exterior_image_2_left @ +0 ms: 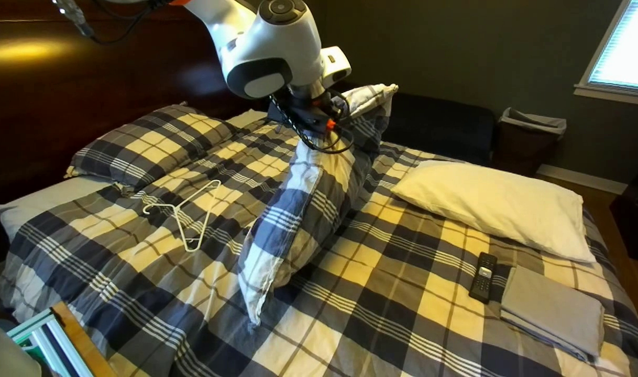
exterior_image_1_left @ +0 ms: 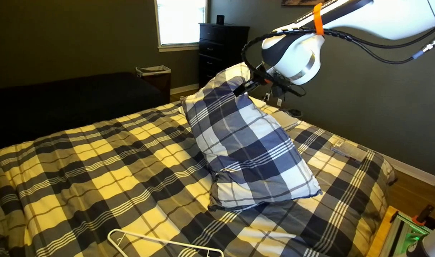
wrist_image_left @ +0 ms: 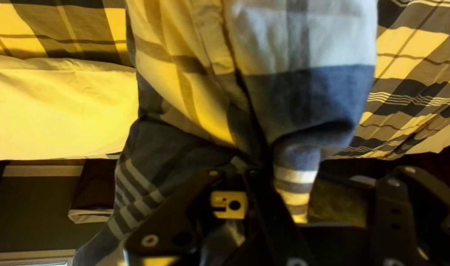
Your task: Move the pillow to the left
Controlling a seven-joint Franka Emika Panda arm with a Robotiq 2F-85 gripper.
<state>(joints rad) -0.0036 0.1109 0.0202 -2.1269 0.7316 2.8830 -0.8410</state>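
Note:
The plump navy, grey and white plaid pillow (exterior_image_1_left: pixel 246 135) stands tilted on the bed. Its upper end is lifted and its lower edge rests on the bedspread. In an exterior view it shows edge-on (exterior_image_2_left: pixel 298 214), and it fills the middle of the wrist view (wrist_image_left: pixel 302 85). My gripper (exterior_image_1_left: pixel 243 88) is at the pillow's upper part, with bunched fabric between its jaws, and appears shut on it. In the wrist view the gripper (wrist_image_left: pixel 273 170) is dark and the fabric hides much of the fingertips.
A plain white pillow (exterior_image_2_left: pixel 492 204), a black remote (exterior_image_2_left: pixel 484 277) and a folded grey cloth (exterior_image_2_left: pixel 552 314) lie on the plaid bedspread (exterior_image_2_left: pixel 403 309). A white hanger (exterior_image_2_left: pixel 206 222) lies on the other side of the plaid pillow. Another plaid pillow (exterior_image_2_left: pixel 154 141) rests near the headboard (exterior_image_2_left: pixel 46 89).

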